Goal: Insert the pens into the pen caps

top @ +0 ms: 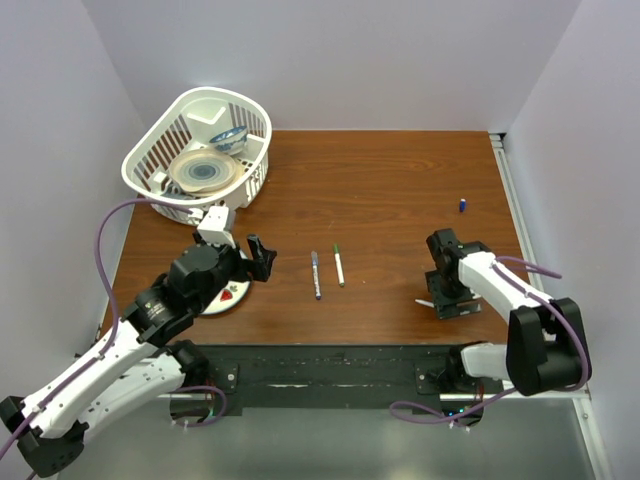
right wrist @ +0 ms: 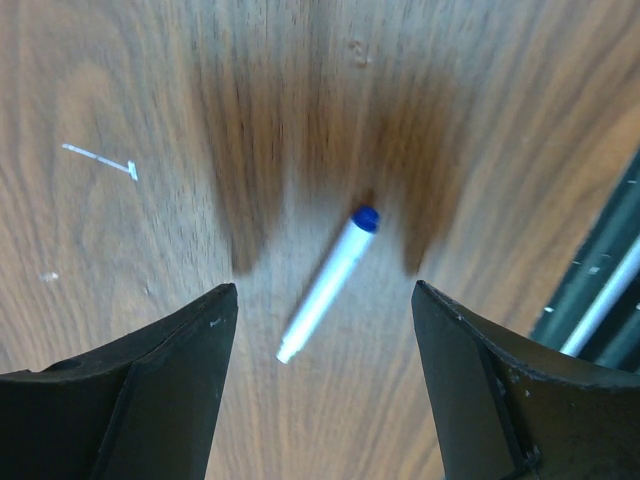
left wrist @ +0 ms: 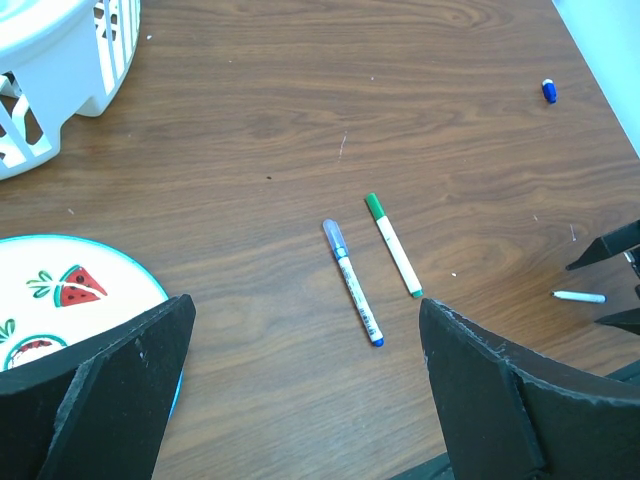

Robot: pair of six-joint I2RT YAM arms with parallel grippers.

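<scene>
On the wooden table (top: 400, 180) the uncapped blue-tipped pen (right wrist: 335, 265) lies directly beneath the right gripper (right wrist: 322, 300), jaws spread less wide than on the idle left gripper (left wrist: 307, 305), so it should drop centred and pinch mid-barrel squarely before heading for the distant blue cap (top: 463, 205).

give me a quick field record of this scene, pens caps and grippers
capped pens: thin white pen with green cap; thin white pen with grey-purple cap; side by side, apart, centre
third pen: white pen with blue end, flat under right gripper
loose cap: small blue plastic cap, far right
left gripper: open, empty
right gripper: open, empty
</scene>
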